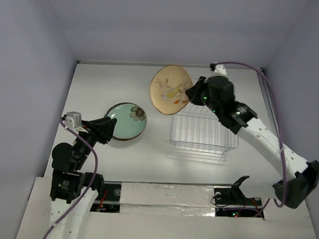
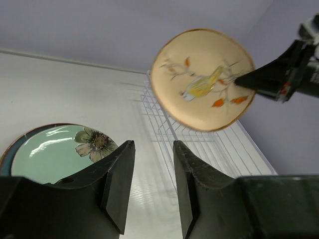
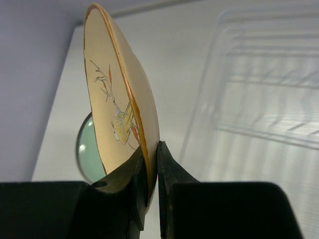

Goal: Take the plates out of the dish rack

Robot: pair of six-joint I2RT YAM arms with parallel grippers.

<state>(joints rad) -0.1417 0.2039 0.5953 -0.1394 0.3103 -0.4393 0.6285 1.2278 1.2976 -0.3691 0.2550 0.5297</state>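
My right tool (image 3: 152, 154) clamps the rim of a round tan plate with yellow bird and orange leaves (image 1: 170, 89); left tool (image 2: 153, 149) has its jaws apart. Beneath them, white table (image 1: 97, 85); lilac walls (image 1: 25, 50) around.

Tan plate (image 2: 202, 79): glazed ceramic, smooth, soft sheen.
Mint plate (image 2: 55, 152): high-gloss glaze with bright glare streaks.
Rack (image 1: 201, 134): thin white wire; looks clear and shiny from above.
Table (image 1: 147, 156): smooth, matt white.
Left gripper (image 2: 153, 154), right gripper (image 3: 151, 149): matt black plastic, faintly grainy.
Near-edge strip (image 1: 167, 194): crinkled silver foil.
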